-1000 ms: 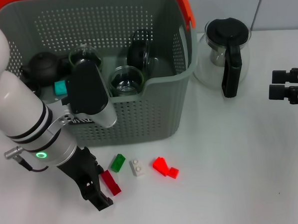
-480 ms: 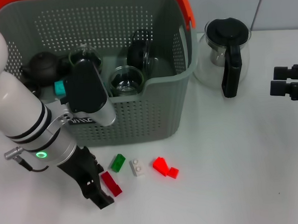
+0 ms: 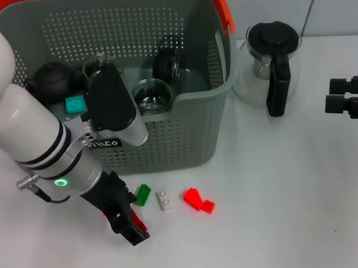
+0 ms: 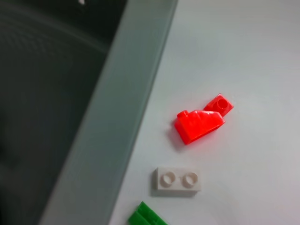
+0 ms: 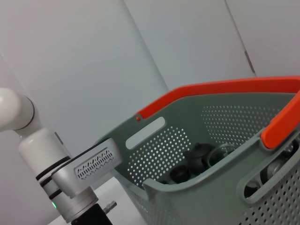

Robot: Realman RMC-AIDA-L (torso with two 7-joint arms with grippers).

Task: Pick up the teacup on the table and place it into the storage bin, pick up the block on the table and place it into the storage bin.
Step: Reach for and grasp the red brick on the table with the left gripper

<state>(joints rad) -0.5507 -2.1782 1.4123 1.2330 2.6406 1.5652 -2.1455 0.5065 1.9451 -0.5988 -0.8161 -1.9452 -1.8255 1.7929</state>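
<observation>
The left tool [image 3: 131, 228] is down on the tabletop [image 3: 279, 213] in front of the storage bin [image 3: 185, 139], directly over a dark red block [image 3: 137, 221] of which only slivers show beside its black fingers; those fingers are parted, not yet gripping. Just beyond the tool, toward the bin, lies a green block [image 3: 143, 194], then a white two-stud block [image 3: 165, 200], then two bright red blocks [image 3: 198, 200] touching each other (the left wrist camera shows the same row beside the bin's wall). Behind the tool, inside the bin, sit a dark teapot [image 3: 49, 81], a teal block [image 3: 75, 104] and several glass cups [image 3: 150, 94], so the teacup step appears done and at least one block looks stowed. No teacup is seen on the tabletop. What seems left is lifting the dark red block and carrying it over the rim, then doing the same with the green, white and two bright red blocks. Farther right stands a glass pot [image 3: 271, 63] with a black lid. The right tool [image 3: 327, 96] is parked at the far right edge, well apart from the work, its fingers held apart and empty.
</observation>
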